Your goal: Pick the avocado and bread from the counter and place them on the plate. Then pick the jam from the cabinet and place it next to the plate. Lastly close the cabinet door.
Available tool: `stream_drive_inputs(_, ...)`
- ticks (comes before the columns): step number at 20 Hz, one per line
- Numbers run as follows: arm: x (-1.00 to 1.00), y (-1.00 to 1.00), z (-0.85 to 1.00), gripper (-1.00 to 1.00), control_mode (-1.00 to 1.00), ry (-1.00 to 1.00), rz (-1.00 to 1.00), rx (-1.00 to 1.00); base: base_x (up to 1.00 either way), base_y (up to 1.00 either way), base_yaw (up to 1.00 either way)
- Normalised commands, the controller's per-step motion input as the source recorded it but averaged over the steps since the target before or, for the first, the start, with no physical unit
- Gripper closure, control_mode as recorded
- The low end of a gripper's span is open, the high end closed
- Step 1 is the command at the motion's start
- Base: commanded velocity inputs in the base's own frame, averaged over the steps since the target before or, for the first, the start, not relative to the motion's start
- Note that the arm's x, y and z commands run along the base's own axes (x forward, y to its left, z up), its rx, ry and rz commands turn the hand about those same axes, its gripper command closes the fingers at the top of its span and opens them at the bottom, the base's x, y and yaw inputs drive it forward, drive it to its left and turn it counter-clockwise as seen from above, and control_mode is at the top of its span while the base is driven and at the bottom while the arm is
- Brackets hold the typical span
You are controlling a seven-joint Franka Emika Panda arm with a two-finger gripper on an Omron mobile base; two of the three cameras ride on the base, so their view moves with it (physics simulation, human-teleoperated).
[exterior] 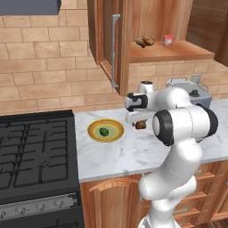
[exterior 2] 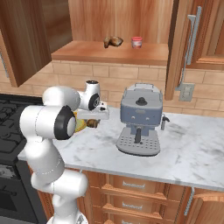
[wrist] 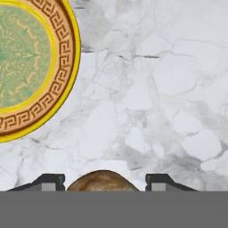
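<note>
From the left base camera I see my hand [exterior: 139, 123] at the centre of the frame, low over the white marble table [exterior: 133, 153], just right of the plate [exterior: 105, 131]. The avocado [exterior: 103, 132] sits on the plate's pale green centre. The bread [exterior: 141, 125] shows as a small brown lump right under the hand, off the plate and just beside its right rim.

In the hand camera the bread [wrist: 102, 181] sits at the bottom centre, between my two dark fingertips [wrist: 49, 181], which stand either side of it with a sliver of gap showing on each side. So the hand is partly open around the roll; I cannot tell whether the pads are touching it. The plate's orange patterned rim [wrist: 62, 80] fills the upper left of that frame.

In the upper right of the left base view, the cabinet [exterior: 173, 51] stands with its cabinet door [exterior: 109, 42] swung open. The jam [exterior: 168, 40] rests on the shelf, a lumpy tan pastry [exterior: 144, 41] to its left.

A grey coffee machine [exterior 2: 140, 120] stands on the table at the middle of the right base view.
</note>
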Motion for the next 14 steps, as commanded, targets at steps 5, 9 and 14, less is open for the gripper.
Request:
stream_drive_inputs(5, -0.21, 0.23, 0.19, 1.0, -1.0, -0.07, 0.0, 0.01, 0.0, 0.0, 0.0)
stream_drive_inputs(9, -0.15, 0.25, 0.19, 1.0, -1.0, -0.07, 0.0, 0.01, 0.0, 0.0, 0.0)
stream_drive_inputs(14, -0.03, 0.3, 0.15, 1.0, -1.0, -0.08, 0.01, 0.0, 0.0, 0.0, 0.0)
